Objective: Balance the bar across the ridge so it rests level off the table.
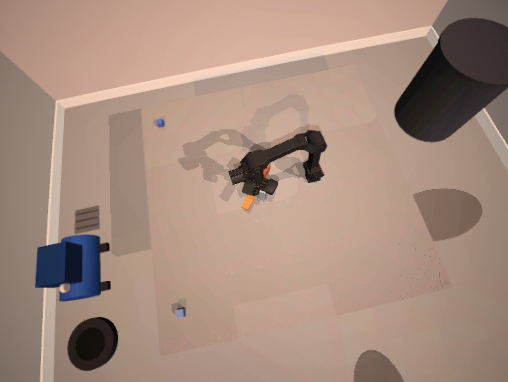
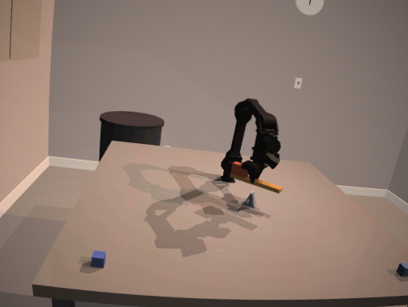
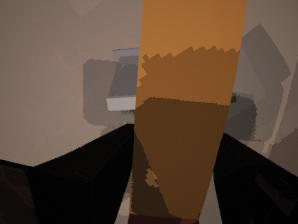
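Observation:
My gripper (image 2: 252, 173) (image 1: 256, 189) (image 3: 174, 139) is shut on the orange bar (image 2: 268, 186) (image 1: 247, 202) (image 3: 189, 56) near its middle. The bar hangs in the air above the table, tilted a little, one end darker orange-red (image 2: 237, 166). The small grey triangular ridge (image 2: 250, 200) (image 3: 124, 83) stands on the table just below and in front of the bar; in the wrist view it shows to the left behind the bar. The bar does not touch the ridge.
Blue cubes lie at the table's corners (image 2: 98, 259) (image 2: 402, 269) (image 1: 159, 122) (image 1: 179, 312). A dark cylinder (image 2: 130, 133) (image 1: 452, 80) stands behind the table. A blue bin (image 1: 70, 267) and a black ring (image 1: 92, 343) are on the floor.

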`<state>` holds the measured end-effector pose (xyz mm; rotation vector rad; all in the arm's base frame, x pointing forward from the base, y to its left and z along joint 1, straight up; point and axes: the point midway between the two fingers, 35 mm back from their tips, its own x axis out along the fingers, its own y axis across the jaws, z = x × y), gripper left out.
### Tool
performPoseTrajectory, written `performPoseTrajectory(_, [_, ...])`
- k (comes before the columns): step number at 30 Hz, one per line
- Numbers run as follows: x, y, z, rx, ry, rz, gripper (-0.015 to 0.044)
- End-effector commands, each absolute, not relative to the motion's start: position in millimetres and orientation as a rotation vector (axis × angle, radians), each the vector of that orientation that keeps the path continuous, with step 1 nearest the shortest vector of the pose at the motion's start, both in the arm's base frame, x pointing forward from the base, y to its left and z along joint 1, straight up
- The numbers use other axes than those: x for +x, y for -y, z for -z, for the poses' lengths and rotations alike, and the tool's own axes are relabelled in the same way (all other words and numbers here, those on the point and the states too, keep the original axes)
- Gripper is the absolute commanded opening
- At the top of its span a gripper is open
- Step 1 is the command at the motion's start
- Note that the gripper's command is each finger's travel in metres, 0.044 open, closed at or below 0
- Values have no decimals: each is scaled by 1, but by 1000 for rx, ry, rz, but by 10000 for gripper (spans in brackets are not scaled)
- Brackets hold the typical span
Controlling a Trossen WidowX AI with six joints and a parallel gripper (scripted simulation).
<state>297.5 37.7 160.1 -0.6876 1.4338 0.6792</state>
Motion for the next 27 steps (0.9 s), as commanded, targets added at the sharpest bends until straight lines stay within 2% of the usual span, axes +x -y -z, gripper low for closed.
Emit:
performPoseTrajectory(1, [295,-52,-162,-752,-1410,-738,0])
performPoseTrajectory(8, [288,-71,-162,-819,-1384,-806,0])
performPoseTrajectory(27, [288,-73,-135,-820,-1384,-807,0])
